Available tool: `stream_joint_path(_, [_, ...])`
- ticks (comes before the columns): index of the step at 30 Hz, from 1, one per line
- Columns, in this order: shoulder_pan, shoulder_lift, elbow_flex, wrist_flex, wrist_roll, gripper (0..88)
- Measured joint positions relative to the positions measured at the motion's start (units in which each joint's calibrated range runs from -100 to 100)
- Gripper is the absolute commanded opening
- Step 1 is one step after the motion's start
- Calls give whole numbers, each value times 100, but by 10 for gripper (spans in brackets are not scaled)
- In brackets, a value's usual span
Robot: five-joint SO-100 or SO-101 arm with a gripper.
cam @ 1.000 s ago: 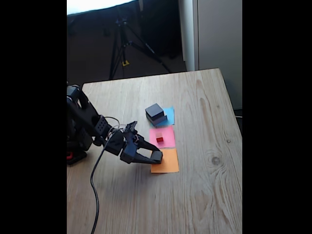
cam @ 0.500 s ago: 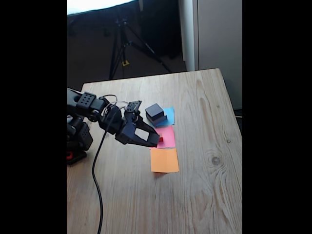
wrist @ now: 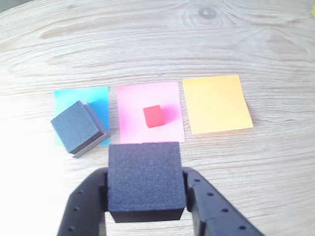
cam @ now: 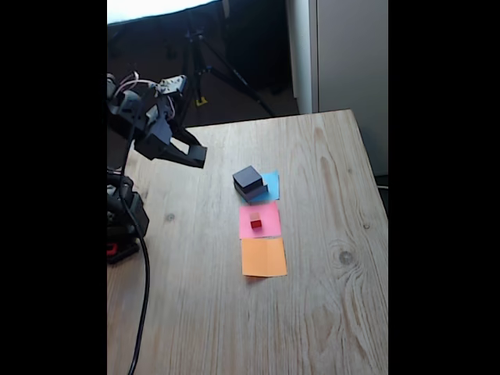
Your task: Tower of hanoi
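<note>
wood-grain table [cam: 328, 258], tripod [cam: 197, 70] behind, dark room

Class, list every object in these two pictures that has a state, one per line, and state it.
Black two-finger gripper: raised above the table, shut on a dark grey block.
Dark grey block: held between the fingers, off the table.
Stack of dark grey blocks: resting on the blue paper square.
Tiny red cube: free, sitting on the pink paper square.
Orange paper square: bare.
</note>
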Motion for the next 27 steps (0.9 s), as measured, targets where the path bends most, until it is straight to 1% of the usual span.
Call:
stream_joint_path(4, [-485,-128,-739,408,0,30])
stream_joint_path(9, [-1033,-368,-808,440,0,30])
stream_joint_path(14, [-1353,-487,-365,440,0,20])
stream_joint_path(16, [-1487,-599,52,408,104,21])
stream_joint_path(18, [-1559,-718,600,40,191,25])
stream_joint_path(22, [-1828,-752,1773,-817,191,38])
stream_joint_path(24, [-1941,-744,2408,-1401,104,39])
stream_joint_path(27, [-2024,-676,3407,-2418,104,34])
